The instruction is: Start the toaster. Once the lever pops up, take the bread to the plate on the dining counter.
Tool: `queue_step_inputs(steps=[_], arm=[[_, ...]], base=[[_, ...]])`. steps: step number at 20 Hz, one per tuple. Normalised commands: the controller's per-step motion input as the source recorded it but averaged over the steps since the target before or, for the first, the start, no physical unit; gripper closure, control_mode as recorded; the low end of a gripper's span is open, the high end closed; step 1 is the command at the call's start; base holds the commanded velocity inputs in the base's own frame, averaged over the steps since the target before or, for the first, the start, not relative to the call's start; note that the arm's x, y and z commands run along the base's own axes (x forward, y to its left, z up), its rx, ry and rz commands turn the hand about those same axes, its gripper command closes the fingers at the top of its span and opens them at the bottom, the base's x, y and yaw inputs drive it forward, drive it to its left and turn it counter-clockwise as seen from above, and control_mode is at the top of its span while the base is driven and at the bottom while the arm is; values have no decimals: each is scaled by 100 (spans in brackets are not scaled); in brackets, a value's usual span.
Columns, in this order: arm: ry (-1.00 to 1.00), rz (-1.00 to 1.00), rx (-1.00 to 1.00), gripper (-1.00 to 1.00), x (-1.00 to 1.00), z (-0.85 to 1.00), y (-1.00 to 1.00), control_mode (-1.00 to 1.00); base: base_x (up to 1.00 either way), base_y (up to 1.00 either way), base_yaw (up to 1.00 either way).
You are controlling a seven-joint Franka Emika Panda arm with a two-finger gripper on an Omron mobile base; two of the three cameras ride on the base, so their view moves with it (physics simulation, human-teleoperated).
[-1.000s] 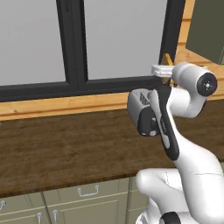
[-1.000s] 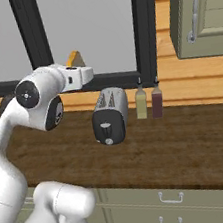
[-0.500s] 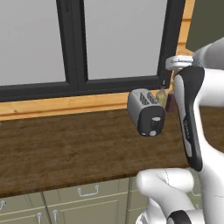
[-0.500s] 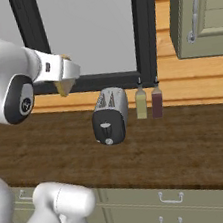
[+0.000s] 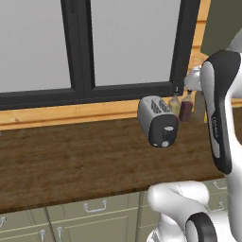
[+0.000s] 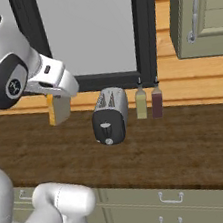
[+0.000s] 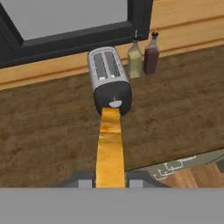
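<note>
One toaster (image 7: 109, 78), two bottles (image 7: 143, 57), one bread (image 7: 110, 151) slice: end effector (image 7: 110, 180) pinches it edge-on above the counter (image 7: 48, 131), long axis aimed at the toaster.

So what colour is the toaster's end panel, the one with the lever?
Black, on a silver toaster; the right base view shows it best.

One toaster (image 7: 110, 81) with two slots stands on the table (image 7: 52, 127). Two bottles stand just beside the toaster, toward the window: one yellowish bottle (image 7: 134, 61) and one dark red bottle (image 7: 151, 57). One slice of bread (image 7: 110, 151) hangs above the table, in front of the toaster.
</note>
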Motion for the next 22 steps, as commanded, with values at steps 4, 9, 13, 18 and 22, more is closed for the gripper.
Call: queue_step_inputs(steps=[4,9,13,18,22], arm=[[12,0,0,100,-18,-24,1,100],[0,0,0,100,0,0,0,100],[0,0,0,100,0,0,0,100],[0,0,0,100,0,0,0,100],[0,0,0,100,0,0,0,100]], base=[[-37,3,0],[-100,21,44],[-62,24,86],[-16,22,99],[-3,25,100]])
